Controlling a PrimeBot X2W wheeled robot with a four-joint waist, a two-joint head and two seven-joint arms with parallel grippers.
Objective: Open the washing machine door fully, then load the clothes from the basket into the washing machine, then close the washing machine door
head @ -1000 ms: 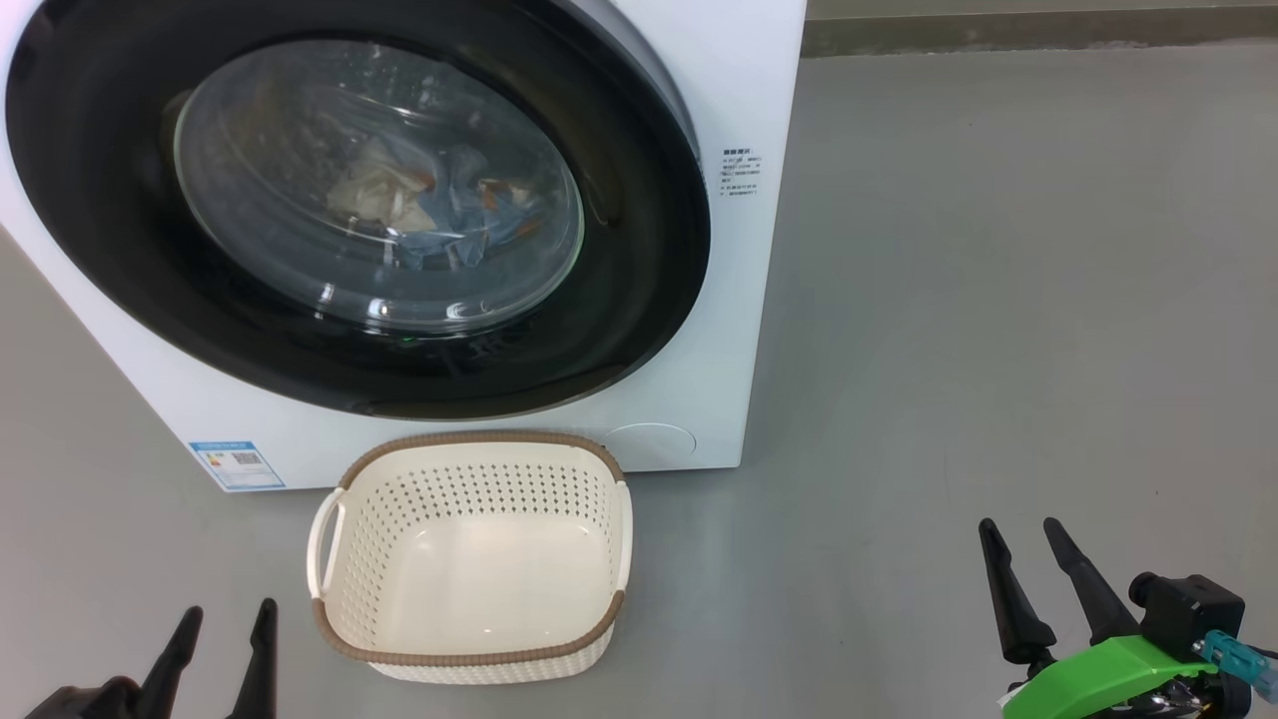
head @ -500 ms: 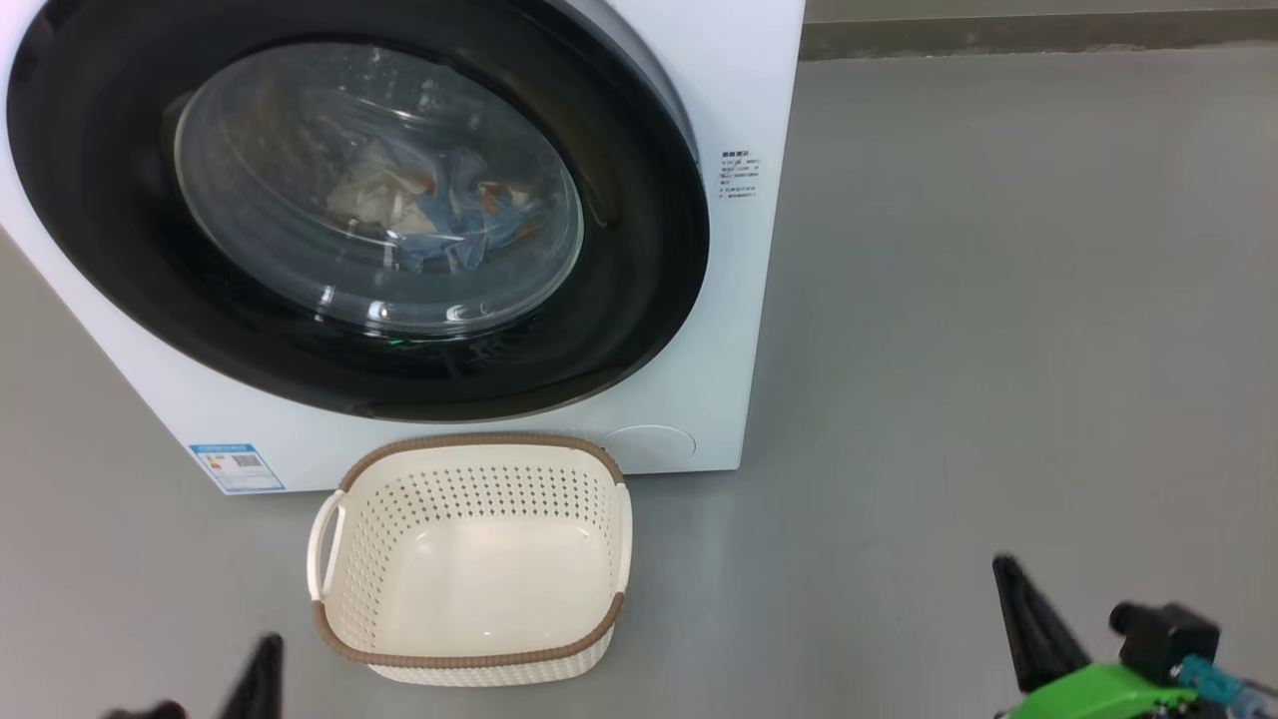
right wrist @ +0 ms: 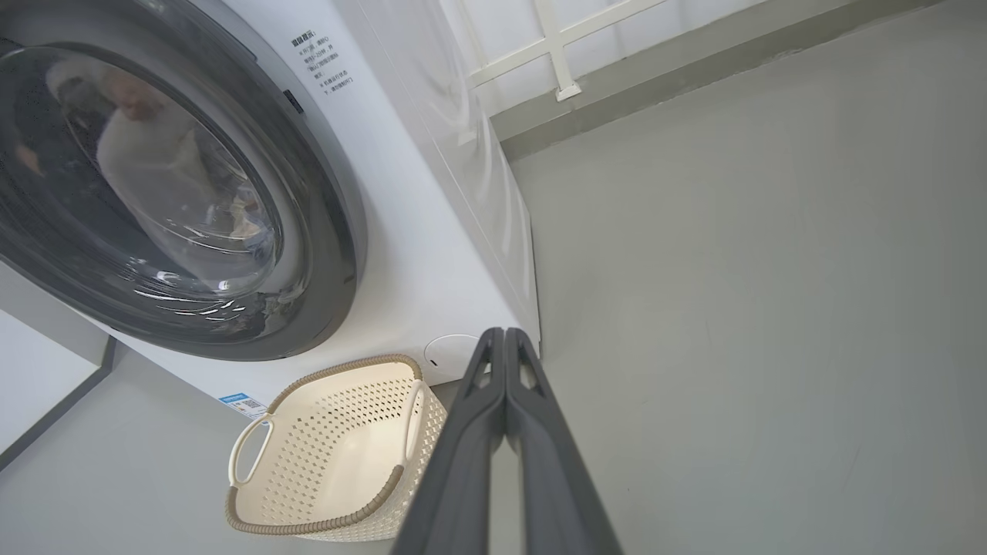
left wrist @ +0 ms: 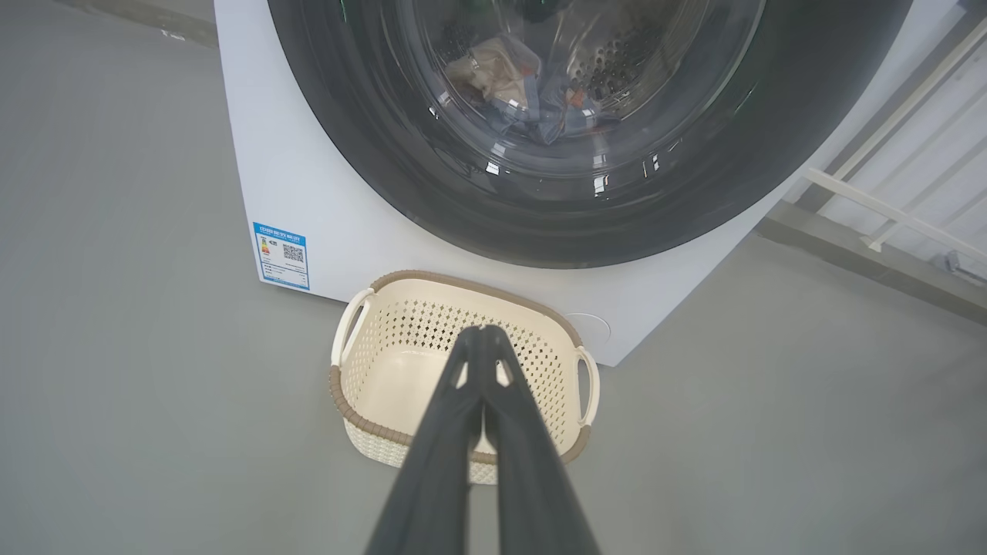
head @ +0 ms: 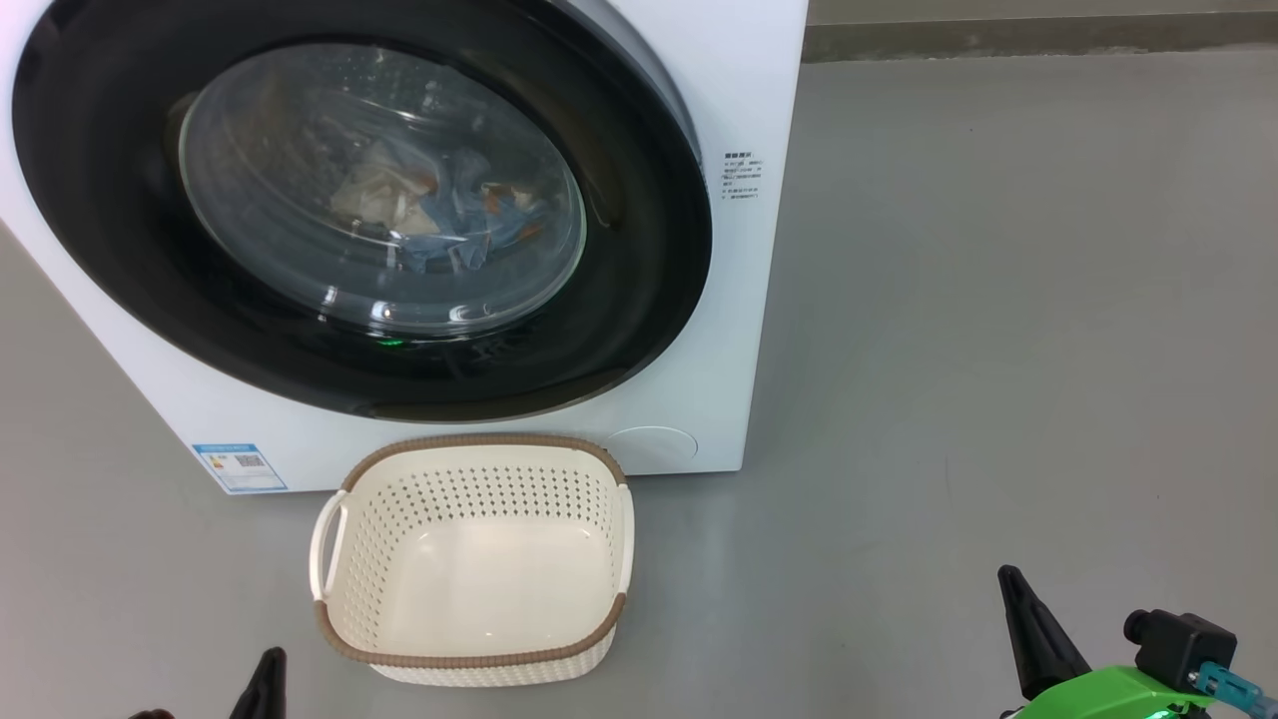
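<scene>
Clothes (head: 429,215) seen inside the washing machine (head: 764,80) behind the shut washing machine door (head: 649,260), basket (head: 479,439) empty just in front, left gripper (left wrist: 482,331) and right gripper (right wrist: 505,333) pinched closed on nothing, presumably with nothing left to load.

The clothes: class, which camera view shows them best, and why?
The head view: the clothes sit centred behind the washing machine door, cream and blue both clear. The left wrist view shows them smaller, near its top edge. The right wrist view gives mostly glare there.
</scene>
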